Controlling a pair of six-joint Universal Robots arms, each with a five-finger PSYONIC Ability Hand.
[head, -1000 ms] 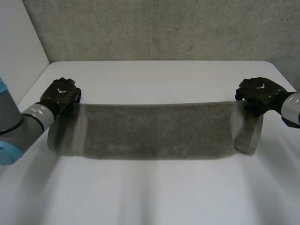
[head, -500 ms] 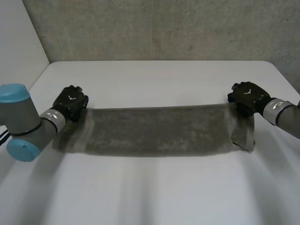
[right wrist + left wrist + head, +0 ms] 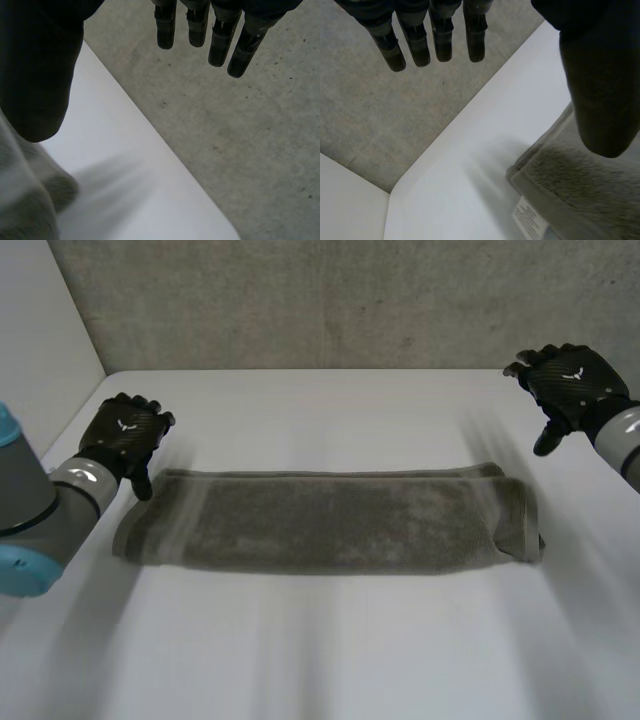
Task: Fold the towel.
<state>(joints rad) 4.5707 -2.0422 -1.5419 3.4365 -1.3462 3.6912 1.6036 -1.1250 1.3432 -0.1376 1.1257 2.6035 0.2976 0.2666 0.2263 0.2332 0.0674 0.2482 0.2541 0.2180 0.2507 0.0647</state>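
Open white table (image 3: 320,650) all around the folded towel (image 3: 330,522); concrete wall (image 3: 330,300) behind.

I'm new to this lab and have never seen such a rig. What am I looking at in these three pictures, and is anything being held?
It is a robot with two arms at a white table, and each arm ends in a black hand. The wide picture comes from a camera between and behind the arms, looking down. In it the left hand is at the left and the right hand at the right. The other two pictures come from cameras on the wrists. Each looks along its own palm, so the dark fingers come in from the edge. On the table lies a grey towel, folded into a long strip. Both hands are open with straight fingers, one near each end of the towel, and neither holds anything. The left wrist camera also shows a white label at the towel's corner.
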